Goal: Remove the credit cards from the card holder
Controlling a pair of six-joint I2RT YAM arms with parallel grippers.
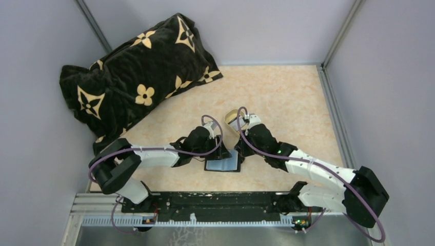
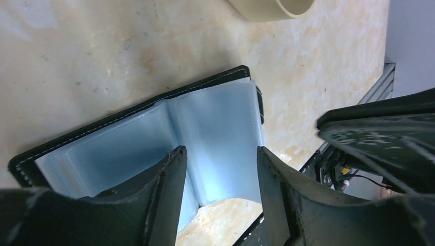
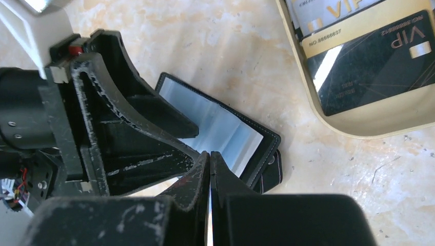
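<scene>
The card holder (image 1: 221, 165) lies open on the table, black with pale blue clear sleeves (image 2: 215, 133). The sleeves look empty. My left gripper (image 2: 219, 154) hangs open just above the right-hand sleeve page, one finger on each side of it, gripping nothing. My right gripper (image 3: 210, 154) is shut, its tips at the far edge of the card holder (image 3: 225, 133) with nothing visibly between them. Two credit cards lie in the cream tray (image 3: 359, 128): a black VIP card (image 3: 369, 66) with a gold band, and a silvery one (image 3: 333, 10) above it.
A big black flowered pillow (image 1: 133, 77) fills the far left corner. The cream tray (image 1: 232, 118) sits just beyond the card holder, partly under my right arm; its rim (image 2: 272, 7) also shows in the left wrist view. Grey walls enclose the table on three sides.
</scene>
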